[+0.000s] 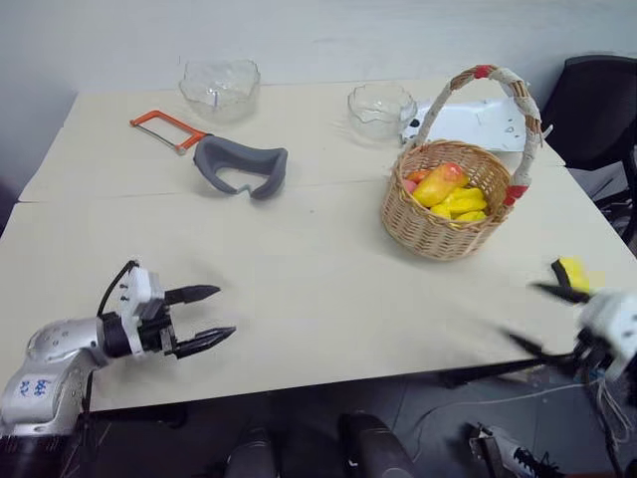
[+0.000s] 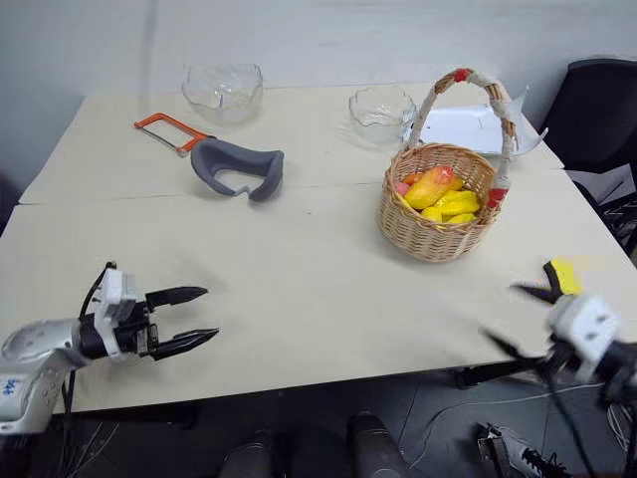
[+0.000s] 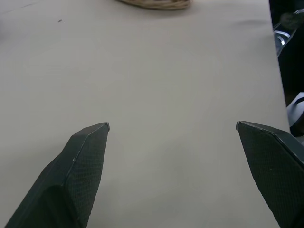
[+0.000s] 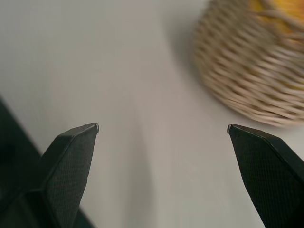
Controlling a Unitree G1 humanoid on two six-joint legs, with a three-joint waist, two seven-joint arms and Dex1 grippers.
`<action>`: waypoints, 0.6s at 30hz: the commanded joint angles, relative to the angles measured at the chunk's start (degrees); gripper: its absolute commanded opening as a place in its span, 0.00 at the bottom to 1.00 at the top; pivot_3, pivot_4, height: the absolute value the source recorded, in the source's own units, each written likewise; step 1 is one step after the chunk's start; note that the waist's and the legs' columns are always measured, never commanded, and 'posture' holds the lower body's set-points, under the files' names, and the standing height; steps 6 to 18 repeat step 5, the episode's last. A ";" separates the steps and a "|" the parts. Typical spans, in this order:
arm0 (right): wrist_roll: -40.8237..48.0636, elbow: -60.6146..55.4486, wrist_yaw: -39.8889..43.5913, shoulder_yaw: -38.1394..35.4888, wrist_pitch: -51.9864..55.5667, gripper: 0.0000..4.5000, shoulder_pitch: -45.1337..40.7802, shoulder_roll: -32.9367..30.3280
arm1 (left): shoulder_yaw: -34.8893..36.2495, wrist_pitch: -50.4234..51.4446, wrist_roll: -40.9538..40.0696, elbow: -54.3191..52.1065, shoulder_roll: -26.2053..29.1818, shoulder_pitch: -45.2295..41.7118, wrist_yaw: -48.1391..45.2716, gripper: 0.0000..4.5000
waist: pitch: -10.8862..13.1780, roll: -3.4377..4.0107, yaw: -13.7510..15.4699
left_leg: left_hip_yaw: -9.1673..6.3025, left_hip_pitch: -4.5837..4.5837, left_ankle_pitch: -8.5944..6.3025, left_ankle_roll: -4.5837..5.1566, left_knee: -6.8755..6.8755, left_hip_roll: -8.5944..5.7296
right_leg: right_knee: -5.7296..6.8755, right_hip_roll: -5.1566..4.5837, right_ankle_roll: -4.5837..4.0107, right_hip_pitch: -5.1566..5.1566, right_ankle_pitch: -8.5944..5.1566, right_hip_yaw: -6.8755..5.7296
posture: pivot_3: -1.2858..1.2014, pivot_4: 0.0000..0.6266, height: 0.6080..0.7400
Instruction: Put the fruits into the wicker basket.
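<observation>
A: Fruits [image 1: 453, 191] status?
B: All visible ones sit inside the wicker basket [image 1: 438, 229]: yellow and orange pieces, plus a bit of pink at the edge nearest the glass bowls. Basket stands upright on the right half of the bench [image 1: 299, 269], handle arched overhead.
A: Left gripper [image 1: 211, 315]?
B: Low over the near left part of the bench, pointing toward the middle. Jaws wide apart, nothing between them. Its wrist view has bare bench ahead and the basket's base at the far edge.
A: Right gripper [image 2: 518, 319]?
B: At the near right corner of the bench, blurred. Jaws spread wide and empty in its wrist view, with the basket wall ahead and to one side. Well apart from the basket.
A: What's the yellow thing near it?
B: Small yellow sponge [image 1: 573, 273] with a black side, right by the bench edge, just beside the right gripper.
A: Other items?
B: Two clear glass bowls at the back: one far left [image 1: 219, 88], one near the basket [image 1: 380, 108]. Orange-framed hacksaw [image 1: 164, 129] and a grey face pad [image 1: 241, 166] in the back left. White sheet-like item [image 1: 478, 124] behind the basket.
</observation>
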 commanded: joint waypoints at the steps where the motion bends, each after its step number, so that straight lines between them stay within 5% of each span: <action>1: -1.15 0.67 1.75 8.02 -4.86 0.99 -6.14 1.83 | 1.68 -4.76 3.56 -3.78 -1.40 2.65 3.98 1.00 | 0.00 0.00 -0.22 | -0.04 0.08 -0.04 0.06 -0.01 -0.02 | 0.00 0.01 -0.01 0.03 0.04 0.03 | 0.52 0.24 1.00; 5: -4.41 7.63 1.96 16.71 -9.34 0.99 -15.55 6.26 | 1.22 -6.41 4.97 -6.33 -2.44 5.31 5.77 1.00 | -0.02 -0.04 -0.13 | -0.10 0.09 -0.06 0.03 0.00 -0.02 | -0.01 0.00 -0.03 0.03 0.04 0.01 | 0.52 0.24 1.00; 18: -4.41 7.63 1.96 16.71 -9.34 0.99 -15.55 6.26 | 1.22 -6.41 4.97 -6.33 -2.44 5.31 5.77 1.00 | -0.02 -0.04 -0.13 | -0.10 0.09 -0.06 0.03 0.00 -0.02 | -0.01 0.00 -0.03 0.03 0.04 0.01 | 0.52 0.24 1.00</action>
